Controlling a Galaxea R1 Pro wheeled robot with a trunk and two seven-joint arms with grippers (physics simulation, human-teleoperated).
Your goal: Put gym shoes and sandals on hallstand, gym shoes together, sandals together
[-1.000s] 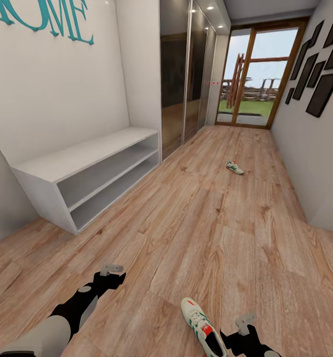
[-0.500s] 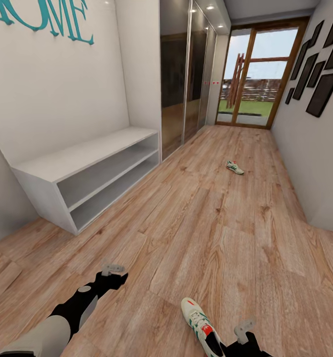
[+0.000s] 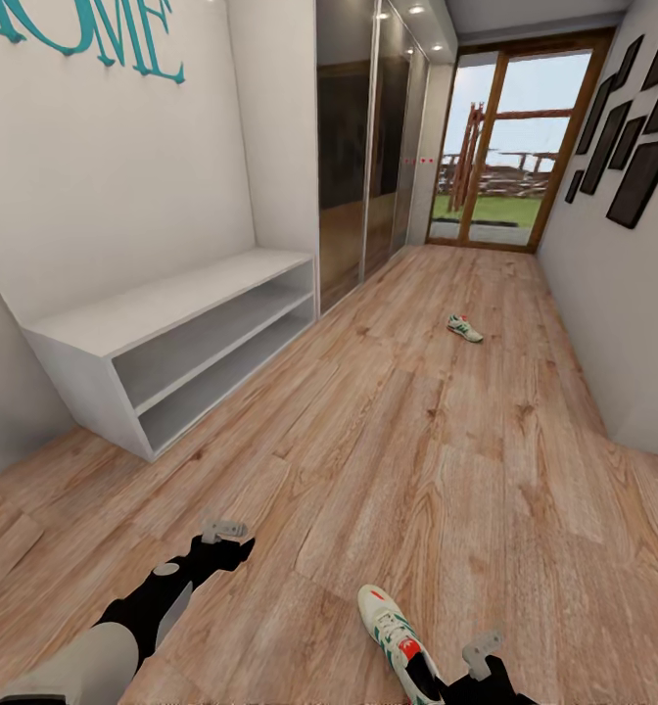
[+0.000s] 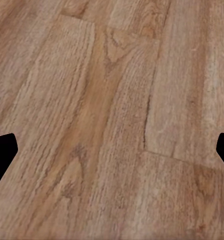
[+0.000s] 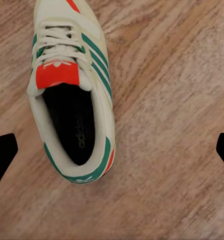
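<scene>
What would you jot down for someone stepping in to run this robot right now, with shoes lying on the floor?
Left gripper: open, empty, over bare corridor floor.
Right gripper: open, empty, poised above the near gym shoe, fingers not touching it.
Near gym shoe lies on the floor at the robot's right; the far gym shoe lies down the corridor toward the glass door.
A white two-shelf bench stands by the left wall, shelves bare.
Done: nothing racked so far.
Left: grasp the near shoe, fetch the far one, find both sandals, and set each pair side by side on the rack.
</scene>
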